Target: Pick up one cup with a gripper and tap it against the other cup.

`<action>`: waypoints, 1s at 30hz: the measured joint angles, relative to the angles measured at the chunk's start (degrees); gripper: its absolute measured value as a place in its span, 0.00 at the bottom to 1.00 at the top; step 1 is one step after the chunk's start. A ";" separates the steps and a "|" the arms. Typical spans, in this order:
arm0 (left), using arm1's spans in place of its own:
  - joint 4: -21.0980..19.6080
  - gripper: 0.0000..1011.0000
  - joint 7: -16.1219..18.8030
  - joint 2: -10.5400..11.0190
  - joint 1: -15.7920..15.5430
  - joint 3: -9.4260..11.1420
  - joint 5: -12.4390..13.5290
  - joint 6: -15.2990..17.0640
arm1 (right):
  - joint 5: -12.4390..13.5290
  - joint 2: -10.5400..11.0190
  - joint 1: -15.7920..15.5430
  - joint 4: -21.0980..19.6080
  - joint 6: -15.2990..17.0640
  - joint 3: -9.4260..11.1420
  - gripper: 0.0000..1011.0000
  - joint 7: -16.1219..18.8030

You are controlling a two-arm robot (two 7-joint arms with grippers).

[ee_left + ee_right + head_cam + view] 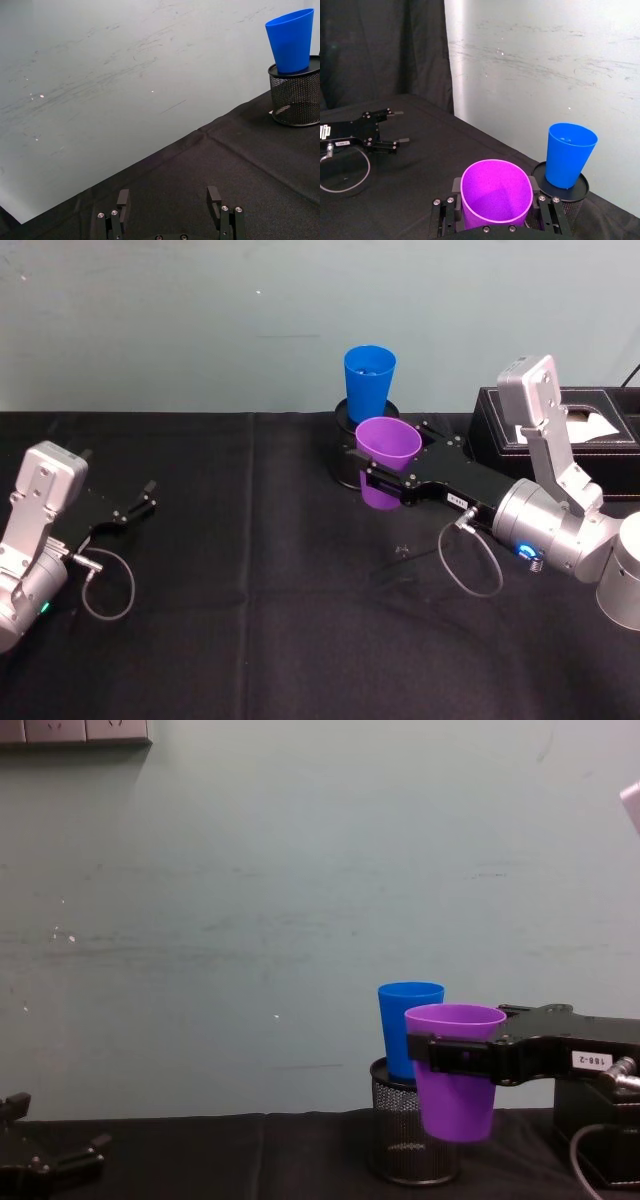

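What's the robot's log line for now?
right gripper: shut on purple cup, in air | blue cup: on mesh holder | left gripper: open, idle

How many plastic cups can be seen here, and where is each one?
2. The purple cup is held in the air by the right end effector; the blue cup stands on the black mesh holder behind it.
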 joint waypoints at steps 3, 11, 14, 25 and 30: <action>0.00 0.99 0.00 0.00 0.00 0.00 0.00 0.00 | 0.00 0.00 0.00 0.00 0.00 0.00 0.74 0.00; 0.00 0.99 0.00 0.00 0.00 0.00 0.00 0.00 | 0.00 0.00 0.00 0.00 0.00 0.00 0.74 0.00; 0.00 0.99 0.00 0.00 0.00 0.00 0.00 0.00 | 0.00 0.00 0.00 0.00 0.00 0.00 0.74 0.00; 0.00 0.99 0.00 0.00 0.00 0.00 0.00 0.00 | 1.72 -1.20 3.42 4.65 -2.17 -0.49 0.74 1.27; 0.00 0.99 0.00 0.00 0.00 0.00 0.00 0.00 | 1.94 -2.91 7.11 10.22 -3.01 -1.49 0.74 2.24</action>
